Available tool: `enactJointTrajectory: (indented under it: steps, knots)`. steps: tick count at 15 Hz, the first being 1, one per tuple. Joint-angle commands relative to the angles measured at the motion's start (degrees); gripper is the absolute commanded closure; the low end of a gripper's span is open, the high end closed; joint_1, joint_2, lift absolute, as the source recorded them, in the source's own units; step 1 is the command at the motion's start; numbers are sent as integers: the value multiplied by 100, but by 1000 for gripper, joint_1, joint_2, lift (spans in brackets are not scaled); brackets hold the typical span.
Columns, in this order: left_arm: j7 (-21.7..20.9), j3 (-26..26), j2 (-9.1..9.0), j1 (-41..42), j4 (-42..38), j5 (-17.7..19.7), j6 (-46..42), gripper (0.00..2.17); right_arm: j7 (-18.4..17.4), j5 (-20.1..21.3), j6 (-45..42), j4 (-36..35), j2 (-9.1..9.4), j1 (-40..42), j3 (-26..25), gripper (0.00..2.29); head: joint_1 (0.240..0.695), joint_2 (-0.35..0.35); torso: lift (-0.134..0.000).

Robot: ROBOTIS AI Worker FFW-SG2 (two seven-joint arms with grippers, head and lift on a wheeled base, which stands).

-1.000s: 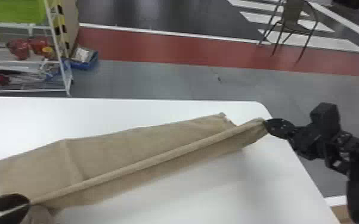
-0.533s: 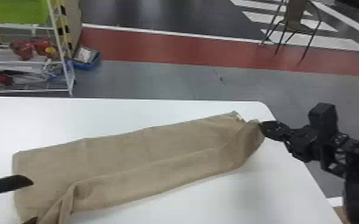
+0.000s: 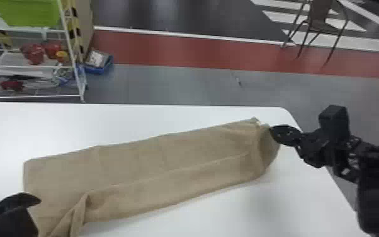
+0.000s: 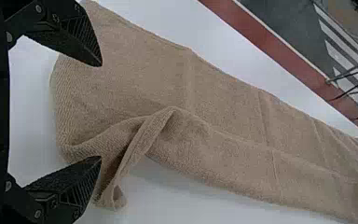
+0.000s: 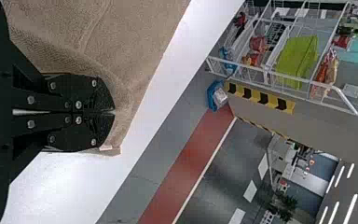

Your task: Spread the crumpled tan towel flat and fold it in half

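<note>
The tan towel (image 3: 154, 167) lies as a long strip slanting across the table, its near left corner twisted into a narrow fold. At that left end, my left gripper (image 3: 36, 214) stands open; in the left wrist view the left gripper (image 4: 100, 112) has its two fingers wide apart over the towel (image 4: 214, 116), gripping nothing. At the right end, my right gripper (image 3: 270, 129) pinches the raised edge. Seen from the right wrist, the right gripper (image 5: 114, 112) is shut on the towel (image 5: 135, 42), whose small pale tag sits beside the fingertips.
The white table (image 3: 135, 121) has its rounded far right corner close to the right gripper. Beyond it on the floor stand a wire shelf (image 3: 82, 63) with a green bin, a blue tray (image 3: 99, 64) and a chair (image 3: 319, 19).
The left gripper has opened and let go of the towel's near left corner, staying almost in place. The taut edge between the grippers has dropped onto the table. The right gripper has shifted slightly left.
</note>
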Motion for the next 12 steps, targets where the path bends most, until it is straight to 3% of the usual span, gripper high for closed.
enactJointTrajectory:
  steps: [1,4,12]
  knots:
    - [20,-247,-23,-38,-19,5,328,211,-50,-74,80,92,51,-106,105,1301,695,-203,-123]
    - [-76,-370,-14,-46,-133,58,609,211,-50,-408,660,118,86,-361,166,1301,695,-207,-123]
    - [-191,-792,-23,-38,-177,84,1295,215,-41,-399,642,74,139,-247,184,1301,695,-216,-123]
